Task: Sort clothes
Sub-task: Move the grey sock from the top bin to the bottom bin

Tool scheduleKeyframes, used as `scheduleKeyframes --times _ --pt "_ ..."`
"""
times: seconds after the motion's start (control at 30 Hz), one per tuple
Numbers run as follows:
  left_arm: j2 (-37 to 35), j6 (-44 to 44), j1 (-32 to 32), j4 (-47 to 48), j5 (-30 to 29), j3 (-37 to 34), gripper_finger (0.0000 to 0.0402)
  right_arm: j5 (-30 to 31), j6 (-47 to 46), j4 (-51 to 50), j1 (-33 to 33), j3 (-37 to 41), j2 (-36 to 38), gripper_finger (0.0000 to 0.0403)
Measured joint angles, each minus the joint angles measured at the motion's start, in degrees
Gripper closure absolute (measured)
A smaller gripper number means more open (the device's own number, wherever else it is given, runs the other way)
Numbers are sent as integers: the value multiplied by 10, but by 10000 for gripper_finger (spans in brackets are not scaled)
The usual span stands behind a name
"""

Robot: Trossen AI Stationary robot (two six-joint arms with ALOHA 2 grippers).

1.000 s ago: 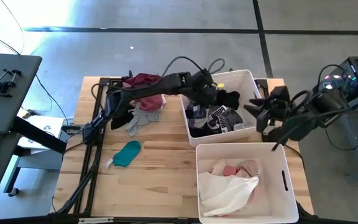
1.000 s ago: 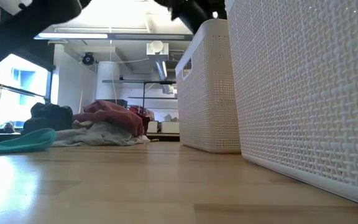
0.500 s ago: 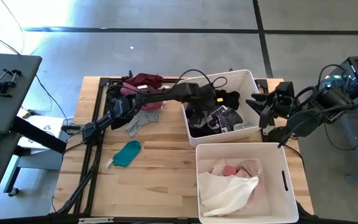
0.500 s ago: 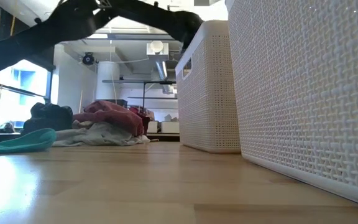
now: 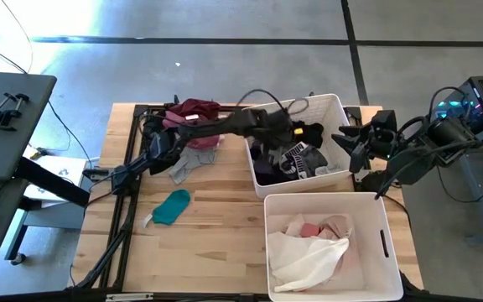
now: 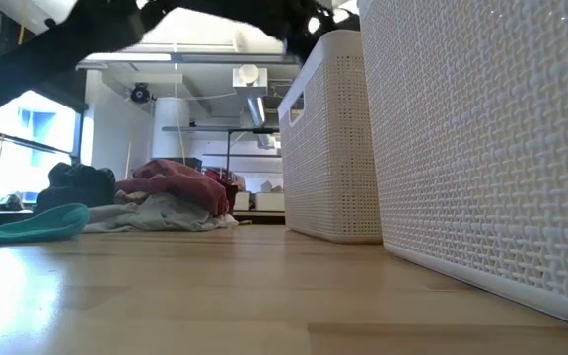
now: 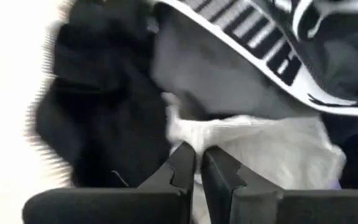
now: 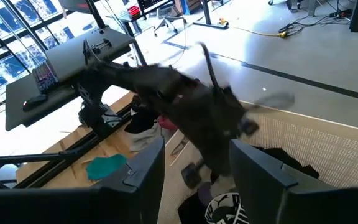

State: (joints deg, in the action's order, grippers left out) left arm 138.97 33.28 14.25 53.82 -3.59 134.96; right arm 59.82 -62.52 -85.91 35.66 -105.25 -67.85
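Lab or workshop: concrete floor, exposed ceiling ducts, desks, large windows.

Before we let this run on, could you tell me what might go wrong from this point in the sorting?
1. The left gripper is shut low inside the far bin, right over the dark clothes; lifting out, it may snag one and drag it back onto the table.
2. Its cable loops above the bin rim and could catch.
3. The right gripper, open, waits at the same bin's other side; the arms could collide if both move in.
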Motion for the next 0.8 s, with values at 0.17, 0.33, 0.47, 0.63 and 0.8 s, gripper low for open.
scheduleKeyframes --times 0.17,0.33,0.47,0.63,0.8 --pt "-77 0 9 4 -5 1 398 4 0 -1 0 0 1 238" --pt "-156 -25 18 -3 41 0 399 34 0 -14 0 0 8 238" --pt "-206 -60 18 -25 137 0 400 47 -11 -42 0 0 14 238" --pt "-237 -89 -8 -48 222 0 401 47 -1 -41 0 20 24 238" --pt "-251 -94 -66 -106 226 -1 401 22 -3 -41 0 39 30 238"
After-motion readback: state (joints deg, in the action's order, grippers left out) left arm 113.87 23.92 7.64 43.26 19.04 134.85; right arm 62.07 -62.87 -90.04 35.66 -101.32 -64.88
